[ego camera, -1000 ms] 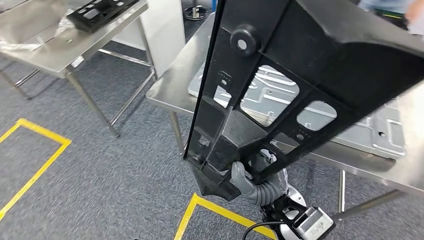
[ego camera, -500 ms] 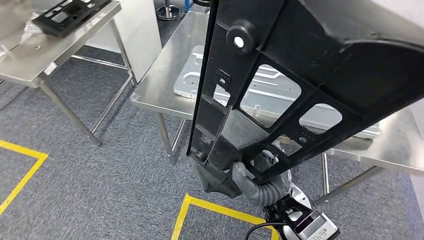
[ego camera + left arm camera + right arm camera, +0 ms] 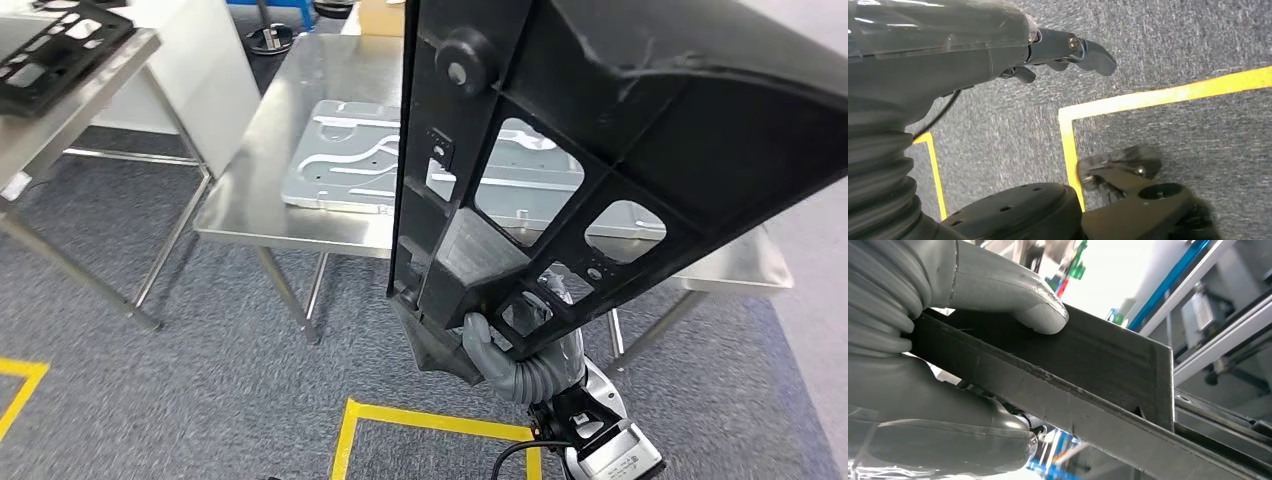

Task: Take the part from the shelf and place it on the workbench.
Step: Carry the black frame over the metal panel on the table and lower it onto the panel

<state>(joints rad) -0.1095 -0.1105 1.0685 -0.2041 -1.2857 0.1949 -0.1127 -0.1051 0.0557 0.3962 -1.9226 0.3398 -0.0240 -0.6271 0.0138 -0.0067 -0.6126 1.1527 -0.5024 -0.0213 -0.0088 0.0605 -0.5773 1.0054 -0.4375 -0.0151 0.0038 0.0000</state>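
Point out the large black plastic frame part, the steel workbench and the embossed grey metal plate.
Large black plastic frame part (image 3: pixel 640 110), head view, its broad upper panel.
Steel workbench (image 3: pixel 290 120), head view, bare top surface.
Embossed grey metal plate (image 3: pixel 335 160), head view, left portion.

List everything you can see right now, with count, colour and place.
Part: one, black, long with cut-outs, held up close to the head camera.
Workbench: one, bare steel, straight ahead.
Metal plate: one, silver, lying flat on the workbench.
Second table: one, steel, far left.
Frame: one, black, on the second table.
Floor tape: yellow lines on grey carpet.
Right hand: grey, grips the part's lower end, thumb pressed on its edge.
Left hand: dark fingers, hangs over the carpet, holding nothing.
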